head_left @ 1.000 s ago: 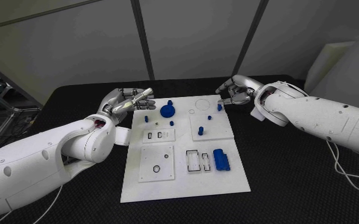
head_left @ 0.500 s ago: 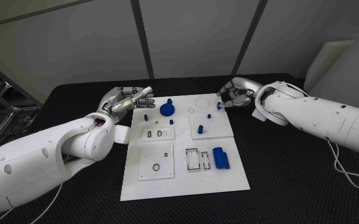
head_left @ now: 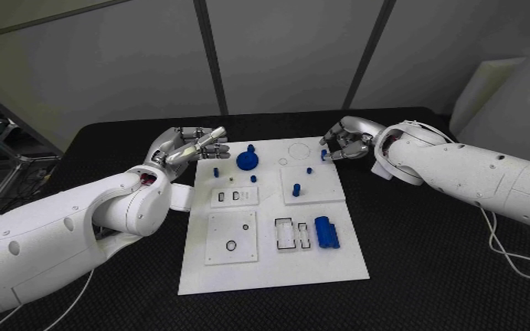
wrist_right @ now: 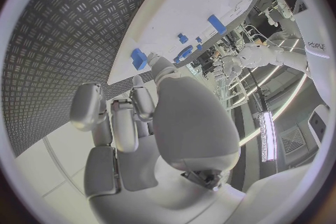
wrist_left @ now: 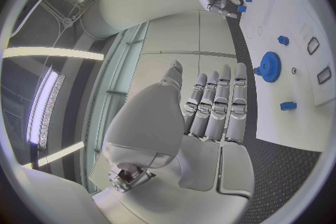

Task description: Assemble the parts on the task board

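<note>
The small blue part [head_left: 325,154] is sitting at the task board's [head_left: 270,270] one-o'clock corner, not yet pinched in the right hand's [head_left: 347,142] fingertips. It looks light, rigid and slick, so a firm pinch across its flat sides should suit it. The left hand [head_left: 188,147] is hovering at the board's eleven-o'clock corner, released and holding nothing.

One white task board [head_left: 270,270] lies on one black bench [head_left: 430,270]. On the board are one blue gear [head_left: 247,163], one large blue block [head_left: 327,233] and, as far as can be made out, five small blue pieces [head_left: 296,190]. Two robot hands, the left robot hand [head_left: 190,147] and the right robot hand [head_left: 348,141].
</note>
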`<move>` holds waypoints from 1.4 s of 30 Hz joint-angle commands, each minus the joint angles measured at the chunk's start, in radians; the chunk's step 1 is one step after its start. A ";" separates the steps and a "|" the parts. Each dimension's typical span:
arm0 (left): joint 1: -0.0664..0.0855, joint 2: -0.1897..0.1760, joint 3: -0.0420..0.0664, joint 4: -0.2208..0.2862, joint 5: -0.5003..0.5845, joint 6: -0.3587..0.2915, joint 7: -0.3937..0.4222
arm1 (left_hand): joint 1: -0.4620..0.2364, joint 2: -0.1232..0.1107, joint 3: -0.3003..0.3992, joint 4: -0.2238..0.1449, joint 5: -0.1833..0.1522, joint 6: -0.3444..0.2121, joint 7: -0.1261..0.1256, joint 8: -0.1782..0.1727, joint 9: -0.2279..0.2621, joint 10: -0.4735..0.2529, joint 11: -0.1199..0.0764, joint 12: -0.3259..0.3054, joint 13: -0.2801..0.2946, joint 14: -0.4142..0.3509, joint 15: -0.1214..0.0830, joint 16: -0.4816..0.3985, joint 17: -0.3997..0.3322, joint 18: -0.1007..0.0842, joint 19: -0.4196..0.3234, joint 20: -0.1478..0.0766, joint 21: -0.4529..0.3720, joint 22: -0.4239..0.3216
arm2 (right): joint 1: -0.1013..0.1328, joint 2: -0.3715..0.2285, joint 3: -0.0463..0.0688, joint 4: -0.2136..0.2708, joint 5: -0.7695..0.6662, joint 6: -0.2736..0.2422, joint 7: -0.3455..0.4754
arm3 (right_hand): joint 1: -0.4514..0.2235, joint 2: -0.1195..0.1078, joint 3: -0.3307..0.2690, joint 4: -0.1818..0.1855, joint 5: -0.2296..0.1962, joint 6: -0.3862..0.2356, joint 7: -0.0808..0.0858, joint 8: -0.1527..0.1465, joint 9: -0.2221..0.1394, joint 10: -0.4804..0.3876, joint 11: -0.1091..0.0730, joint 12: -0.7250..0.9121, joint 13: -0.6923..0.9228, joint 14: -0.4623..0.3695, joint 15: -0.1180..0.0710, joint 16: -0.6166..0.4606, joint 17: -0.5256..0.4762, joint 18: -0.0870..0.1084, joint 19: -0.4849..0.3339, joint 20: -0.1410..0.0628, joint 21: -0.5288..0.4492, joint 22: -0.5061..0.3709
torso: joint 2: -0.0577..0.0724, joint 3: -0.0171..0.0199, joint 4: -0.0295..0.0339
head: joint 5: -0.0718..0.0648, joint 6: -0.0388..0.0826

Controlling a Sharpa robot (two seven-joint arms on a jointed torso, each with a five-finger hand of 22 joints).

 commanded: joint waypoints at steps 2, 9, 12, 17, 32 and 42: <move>0.001 0.002 0.001 0.000 -0.001 0.012 0.008 | 0.002 0.004 0.001 -0.007 -0.005 -0.002 0.000 -0.005 -0.001 -0.005 0.002 -0.006 0.002 -0.003 0.002 -0.006 0.001 0.012 0.002 0.005 -0.005 -0.001 | -0.002 0.004 0.000 -0.003 -0.011 0.024 -0.006 | 0.003 0.010 -0.006 0.000 -0.005 0.012 0.001 0.006 0.003 -0.001 0.004 0.004 0.003 0.078 0.005 -0.002 0.145 0.006 0.003 0.008 -0.002 0.003 | 0.000 -0.0002 0.0004 | 0.002 -0.003; 0.000 0.002 0.001 -0.002 -0.001 0.012 0.008 | 0.002 0.004 0.001 -0.007 -0.005 -0.002 0.000 -0.005 -0.001 -0.005 0.002 -0.006 0.002 -0.003 0.002 -0.006 0.001 0.012 0.002 0.005 -0.005 -0.001 | -0.004 0.008 0.000 -0.009 -0.012 0.026 -0.005 | 0.004 0.016 -0.009 0.000 -0.005 0.026 0.001 0.012 0.005 0.003 0.004 0.010 0.007 0.079 0.005 0.000 0.149 0.004 0.008 0.008 0.002 0.009 | 0.000 -0.0005 0.0002 | 0.003 -0.006; 0.000 0.002 0.001 -0.002 -0.001 0.012 0.008 | 0.002 0.004 0.001 -0.007 -0.005 -0.002 0.000 -0.005 -0.001 -0.005 0.002 -0.006 0.002 -0.003 0.002 -0.006 0.001 0.012 0.002 0.005 -0.005 -0.001 | -0.005 0.011 0.000 -0.013 -0.012 0.029 -0.006 | 0.004 0.021 -0.011 0.000 -0.006 0.041 -0.001 0.019 0.008 0.009 0.003 0.019 0.015 0.080 0.004 0.002 0.152 0.004 0.011 0.008 0.004 0.013 | 0.000 -0.0004 0.0004 | 0.003 -0.008; 0.000 0.003 0.001 -0.003 -0.001 0.012 0.008 | 0.002 0.004 0.001 -0.007 -0.005 -0.002 0.000 -0.005 -0.001 -0.005 0.002 -0.006 0.002 -0.003 0.002 -0.006 0.001 0.012 0.002 0.005 -0.005 -0.001 | -0.005 0.017 0.000 -0.021 -0.013 0.031 -0.008 | 0.003 0.028 -0.014 0.001 -0.006 0.060 -0.004 0.028 0.011 0.016 -0.001 0.029 0.022 0.082 0.001 0.006 0.160 0.002 0.017 0.006 0.009 0.021 | 0.000 -0.0003 -0.0002 | 0.005 -0.009; -0.001 0.005 0.001 -0.005 -0.001 0.012 0.007 | 0.003 0.005 0.000 -0.009 -0.005 -0.002 0.000 -0.005 -0.001 -0.005 0.002 -0.006 0.002 -0.003 0.002 -0.007 0.002 0.012 0.002 0.005 -0.005 -0.001 | -0.005 0.032 0.000 -0.040 -0.023 0.038 -0.021 | 0.000 0.040 -0.015 0.004 -0.007 0.081 -0.009 0.037 0.013 0.027 -0.005 0.045 0.034 0.087 -0.002 0.015 0.178 -0.002 0.030 0.003 0.019 0.039 | -0.002 -0.0004 0.0003 | 0.006 -0.013; -0.001 0.005 0.001 -0.006 -0.001 0.011 0.006 | 0.003 0.005 0.000 -0.009 -0.005 -0.002 0.000 -0.005 -0.001 -0.005 0.002 -0.006 0.002 -0.003 0.002 -0.007 0.002 0.012 0.002 0.005 -0.005 -0.001 | -0.005 0.034 0.000 -0.043 -0.027 0.041 -0.027 | 0.000 0.040 -0.015 0.004 -0.007 0.081 -0.009 0.037 0.013 0.027 -0.005 0.045 0.034 0.087 -0.002 0.015 0.178 -0.002 0.030 0.003 0.019 0.039 | -0.001 0.0000 -0.0007 | 0.008 -0.015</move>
